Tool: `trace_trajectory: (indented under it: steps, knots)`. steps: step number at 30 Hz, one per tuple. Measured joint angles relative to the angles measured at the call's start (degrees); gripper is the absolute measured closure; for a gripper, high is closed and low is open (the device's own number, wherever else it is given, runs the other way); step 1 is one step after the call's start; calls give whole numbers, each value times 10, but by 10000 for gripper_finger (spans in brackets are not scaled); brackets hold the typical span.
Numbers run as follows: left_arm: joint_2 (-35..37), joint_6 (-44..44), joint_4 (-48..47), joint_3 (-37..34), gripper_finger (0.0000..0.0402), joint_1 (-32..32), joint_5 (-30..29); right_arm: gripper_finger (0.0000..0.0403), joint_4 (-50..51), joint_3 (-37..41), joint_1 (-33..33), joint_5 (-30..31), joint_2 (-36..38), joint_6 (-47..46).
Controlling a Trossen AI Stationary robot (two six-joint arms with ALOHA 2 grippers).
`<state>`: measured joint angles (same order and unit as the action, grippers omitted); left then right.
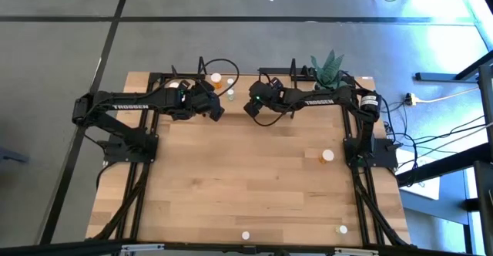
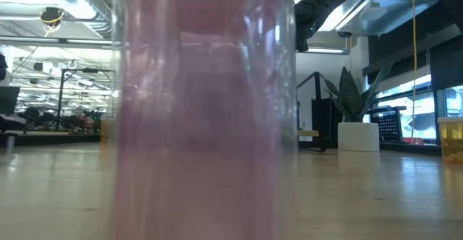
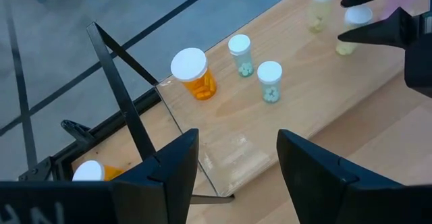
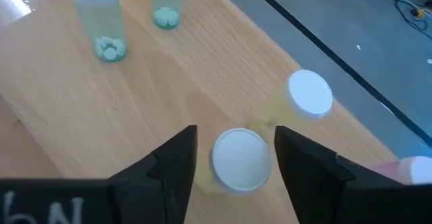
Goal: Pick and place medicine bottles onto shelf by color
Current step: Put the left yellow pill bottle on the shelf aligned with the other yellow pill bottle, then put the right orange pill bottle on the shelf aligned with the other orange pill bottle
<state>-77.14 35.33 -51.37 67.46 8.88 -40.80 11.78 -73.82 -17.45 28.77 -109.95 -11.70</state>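
Observation:
The shelf (image 3: 223,143) runs along the table's far edge, and several medicine bottles stand on its wooden board. They are an orange one (image 3: 192,72), two green ones (image 3: 241,52) (image 3: 270,79), two yellowish ones and pink ones. My right gripper (image 4: 235,140) is open, with a finger on either side of the nearer yellowish bottle (image 4: 237,158). A gap shows at each finger, and this bottle stands upright on the board next to the other yellowish one (image 4: 309,94). My left gripper (image 3: 237,140) hangs open over the shelf's left part with nothing between its fingers.
A potted plant (image 1: 327,67) stands at the far right corner. An orange bottle (image 1: 327,156) lies on the table's right side. Two more bottles (image 1: 246,235) (image 1: 343,229) are near the front edge. A pink bottle (image 2: 202,124) fills the low view. Another orange bottle (image 3: 94,171) lies by the shelf's left end.

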Motion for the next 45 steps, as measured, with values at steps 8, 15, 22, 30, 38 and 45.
trace_trajectory:
  steps: [8,15,22,30,38,45]
  knots:
    - [0,0,0,0,208,0,0,187,-3,0,0,7,0,5]
    - [0,-1,0,0,208,0,0,187,-1,-8,0,36,0,33]
    - [0,-32,0,0,208,0,0,187,7,-24,5,41,1,32]
    - [0,-31,-6,0,208,0,0,187,51,-48,15,42,1,29]
    - [0,-31,-6,0,208,0,0,187,81,-49,15,51,2,3]
    - [0,-31,-6,0,208,0,0,187,80,-49,15,68,3,2]
